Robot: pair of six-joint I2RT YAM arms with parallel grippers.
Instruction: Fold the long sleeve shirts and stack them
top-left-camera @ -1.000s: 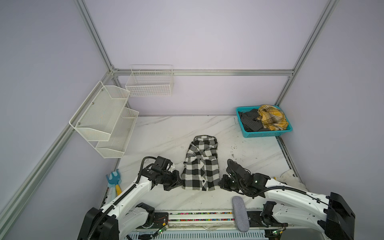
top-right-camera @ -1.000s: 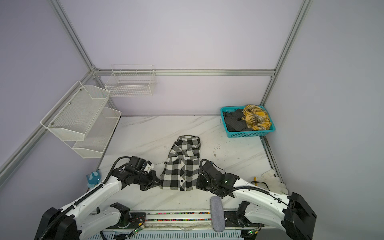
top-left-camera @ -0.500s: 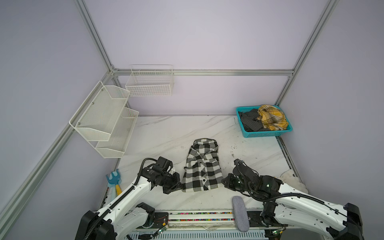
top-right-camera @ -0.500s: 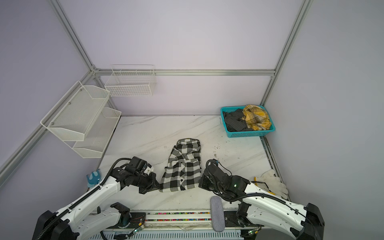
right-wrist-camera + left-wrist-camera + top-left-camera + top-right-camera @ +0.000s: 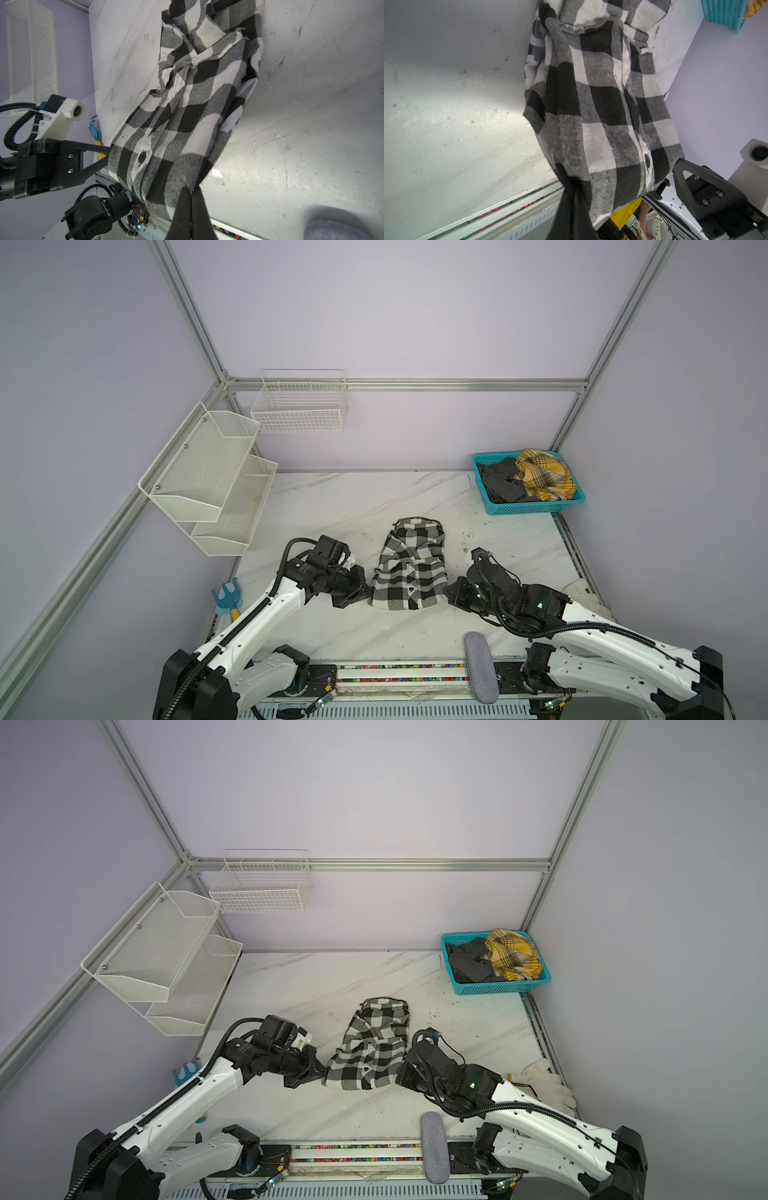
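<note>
White marble-look table point(image 5: 332, 510) fills the floor of a lilac-walled cell, and the checked shirt point(image 5: 409, 568) lies lengthwise on its near half, collar end away from the arms. The left gripper point(image 5: 366, 592) is clamped on the near left corner of the hem; the left wrist view shows its black fingers point(image 5: 566, 218) pressed together with cloth pinched between them. The right gripper point(image 5: 446, 593) is likewise closed tight on the near right corner, the fingers point(image 5: 180, 212) meeting over the fabric in the right wrist view. The hem runs between the 2 grippers. Both top views show what the wrist views mostly miss: a teal basket point(image 5: 498, 988) in the far right corner, well apart from the checked shirt, holding a yellow shirt point(image 5: 513, 955) and a grey shirt point(image 5: 467, 963). Only a corner of it shows in the left wrist view. The wrist and top views show 1 dark button point(image 5: 142, 156) near the hem. White gloves point(image 5: 544, 1081) at the table's right edge appear clearly in a top view.
</note>
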